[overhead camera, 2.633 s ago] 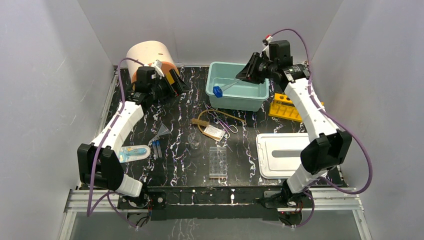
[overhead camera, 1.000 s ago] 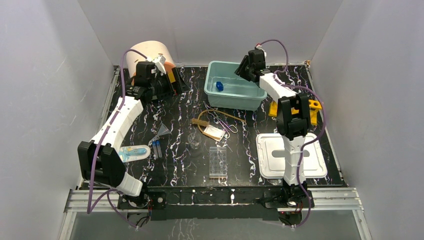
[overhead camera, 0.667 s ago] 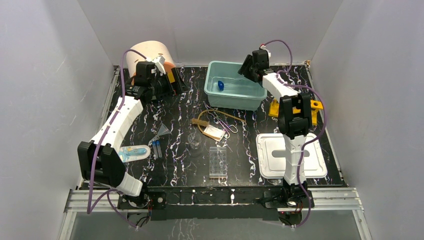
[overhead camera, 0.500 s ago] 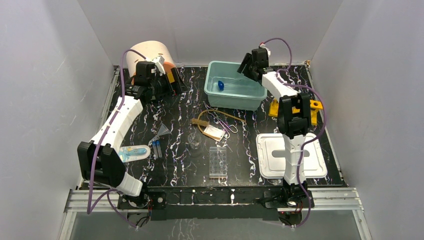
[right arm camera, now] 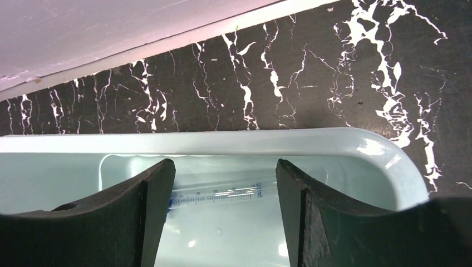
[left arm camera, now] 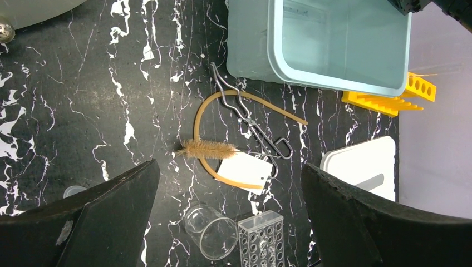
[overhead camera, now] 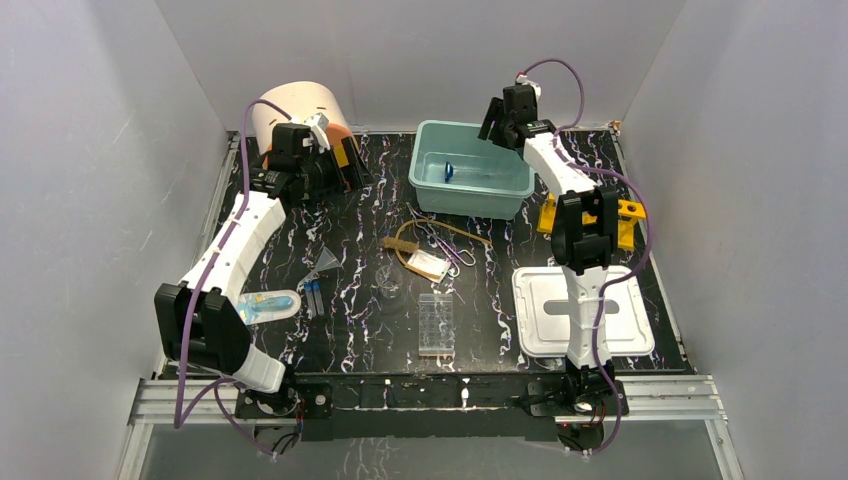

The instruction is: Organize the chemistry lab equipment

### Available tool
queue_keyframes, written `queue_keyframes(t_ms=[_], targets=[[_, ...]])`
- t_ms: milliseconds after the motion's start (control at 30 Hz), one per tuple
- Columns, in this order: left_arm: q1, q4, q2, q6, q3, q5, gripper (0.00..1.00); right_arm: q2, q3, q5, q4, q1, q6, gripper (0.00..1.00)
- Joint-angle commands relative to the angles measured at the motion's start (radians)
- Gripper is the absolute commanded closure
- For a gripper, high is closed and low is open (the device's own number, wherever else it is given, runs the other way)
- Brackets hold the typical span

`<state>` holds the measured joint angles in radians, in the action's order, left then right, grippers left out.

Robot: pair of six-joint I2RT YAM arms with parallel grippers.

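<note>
The blue-footed cylinder point(overhead camera: 449, 171) lies on its side on the floor of the teal bin point(overhead camera: 470, 207), free of any grip. My right gripper point(overhead camera: 497, 122) hovers open over the bin's far rim, and in the right wrist view the cylinder point(right arm camera: 222, 194) shows below the gap of the right gripper point(right arm camera: 224, 167). My left gripper point(overhead camera: 345, 168) stays open beside the drum, holding nothing. On the table lie the metal tongs point(left arm camera: 250, 119), tan-looped tag point(left arm camera: 245, 172), little beaker point(left arm camera: 214, 231), well plate point(left arm camera: 261, 242), funnel point(overhead camera: 325, 263) and thin tubes point(overhead camera: 313, 295).
A cream-and-orange drum point(overhead camera: 295, 110) stands at the back left. A yellow rack point(overhead camera: 585, 215) sits right of the bin, partly behind the right arm. A white lid point(overhead camera: 580, 310) lies front right. A bristle brush point(left arm camera: 207, 148) rests by the tag, and a clear packet point(overhead camera: 265, 305) lies at the left.
My right gripper has opened wider and pulled back toward the bin's far rim. The cylinder has been let go and lies in the bin. The left arm has not moved.
</note>
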<state>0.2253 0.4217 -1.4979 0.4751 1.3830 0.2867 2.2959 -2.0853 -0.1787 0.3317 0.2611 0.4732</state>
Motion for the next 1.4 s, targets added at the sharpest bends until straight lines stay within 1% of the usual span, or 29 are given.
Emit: queue_keyframes(t_ms=[0, 167, 267, 333, 433, 533, 667, 767, 833, 867, 967, 1033, 1133, 1267, 1367], targets=[[-0.005, 0.026, 0.043, -0.01, 0.025, -0.007, 0.02, -0.012, -0.113, 0.006, 0.08, 0.001, -0.075, 0.25], [-0.004, 0.038, 0.058, -0.007, 0.02, -0.02, 0.02, -0.007, -0.272, 0.11, 0.266, 0.007, -0.139, 0.26], [-0.004, 0.045, 0.071, 0.003, 0.007, -0.038, 0.02, -0.065, -0.272, 0.135, 0.317, 0.026, -0.15, 0.27], [-0.005, 0.054, 0.082, 0.006, -0.003, -0.056, 0.02, -0.127, -0.228, 0.14, 0.319, 0.044, -0.152, 0.27], [-0.004, 0.073, 0.105, 0.013, -0.022, -0.104, 0.02, -0.223, -0.139, 0.188, 0.313, 0.076, -0.17, 0.27], [-0.004, 0.084, 0.13, 0.024, -0.054, -0.155, 0.02, -0.324, -0.036, 0.23, 0.297, 0.132, -0.224, 0.26], [-0.004, 0.11, 0.143, 0.045, -0.083, -0.229, 0.02, -0.456, 0.109, 0.162, 0.27, 0.247, -0.305, 0.24], [-0.004, 0.144, 0.15, 0.093, -0.103, -0.271, 0.02, -0.52, 0.186, 0.147, 0.264, 0.329, -0.339, 0.23], [-0.004, 0.159, 0.163, 0.114, -0.134, -0.273, 0.04, -0.546, 0.23, 0.147, 0.271, 0.377, -0.346, 0.23], [-0.004, 0.165, 0.172, 0.125, -0.154, -0.305, 0.05, -0.557, 0.26, 0.154, 0.265, 0.403, -0.354, 0.23], [-0.004, 0.183, 0.198, 0.15, -0.207, -0.34, 0.09, -0.573, 0.329, 0.214, 0.266, 0.484, -0.415, 0.23], [-0.004, 0.201, 0.217, 0.163, -0.228, -0.368, 0.11, -0.567, 0.356, 0.218, 0.287, 0.529, -0.42, 0.23], [-0.006, 0.249, 0.242, 0.231, -0.243, -0.458, 0.16, -0.573, 0.444, 0.218, 0.281, 0.578, -0.405, 0.23], [-0.007, 0.229, 0.269, 0.271, -0.274, -0.445, 0.17, -0.573, 0.554, 0.232, 0.233, 0.639, -0.395, 0.23], [-0.007, 0.231, 0.267, 0.289, -0.289, -0.432, 0.18, -0.535, 0.574, 0.247, 0.231, 0.68, -0.419, 0.18]])
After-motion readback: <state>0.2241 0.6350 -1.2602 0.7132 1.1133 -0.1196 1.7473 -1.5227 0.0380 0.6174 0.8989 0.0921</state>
